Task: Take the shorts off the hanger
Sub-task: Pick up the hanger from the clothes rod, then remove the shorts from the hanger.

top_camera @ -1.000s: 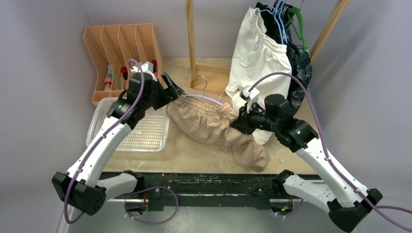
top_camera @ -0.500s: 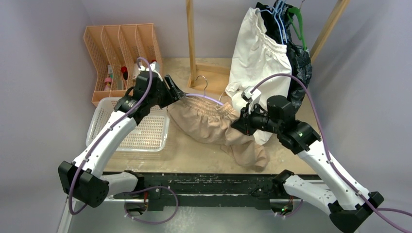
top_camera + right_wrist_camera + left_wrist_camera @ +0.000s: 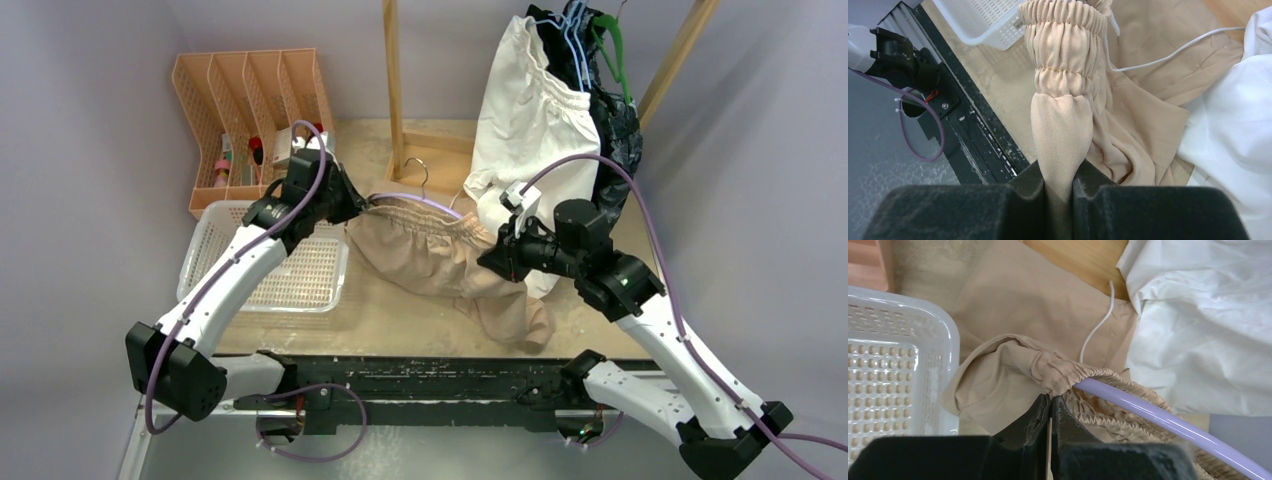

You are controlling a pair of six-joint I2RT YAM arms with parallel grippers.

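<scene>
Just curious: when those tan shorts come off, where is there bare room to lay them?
Bare tabletop lies along the near edge, between the white basket and the tan shorts. It is crowded back right, under the hanging white shorts.

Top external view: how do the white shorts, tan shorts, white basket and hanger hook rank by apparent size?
1. white shorts, though hanging nearer the camera, so unsure.
2. tan shorts and white basket look alike.
3. hanger hook, clearly smallest.
</scene>
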